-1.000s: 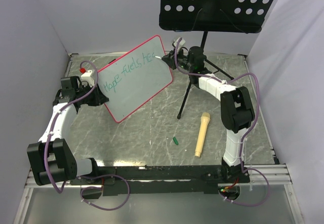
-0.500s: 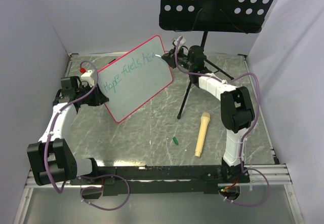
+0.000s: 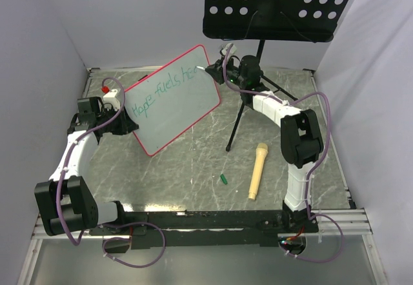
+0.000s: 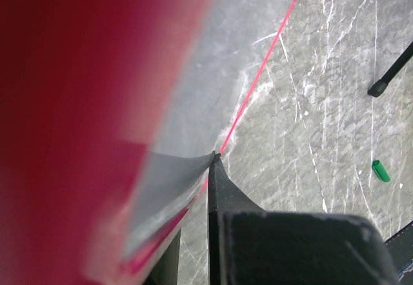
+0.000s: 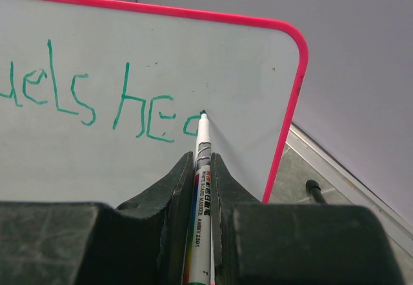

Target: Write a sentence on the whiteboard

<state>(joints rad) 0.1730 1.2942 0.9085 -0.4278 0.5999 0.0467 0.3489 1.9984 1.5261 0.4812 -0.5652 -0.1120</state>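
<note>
The whiteboard [image 3: 174, 104], pink-framed, stands tilted over the table. My left gripper [image 3: 124, 125] is shut on its lower left edge; in the left wrist view the whiteboard [image 4: 171, 175] is a red and grey blur pinched by that gripper [image 4: 193, 207]. The sentence [image 3: 161, 90] in teal reads "Hope fuels hea" up to now; the right wrist view shows "uels hea" [image 5: 84, 104]. My right gripper [image 5: 202, 159] is shut on a white marker [image 5: 202, 169], whose tip touches the whiteboard [image 5: 251, 59] at the last letter. From above, this gripper [image 3: 224, 72] is at the board's upper right corner.
A black perforated music stand tray [image 3: 277, 4] hangs behind the board, its tripod legs [image 3: 239, 120] spread on the table. A tan microphone [image 3: 256, 170] and a green marker cap [image 3: 223, 179] lie front right. The cap [image 4: 381, 170] shows in the left wrist view.
The right gripper and marker tip shifted slightly up and right along the board, adding a stroke to the last letter. The left arm and the board stayed still.
</note>
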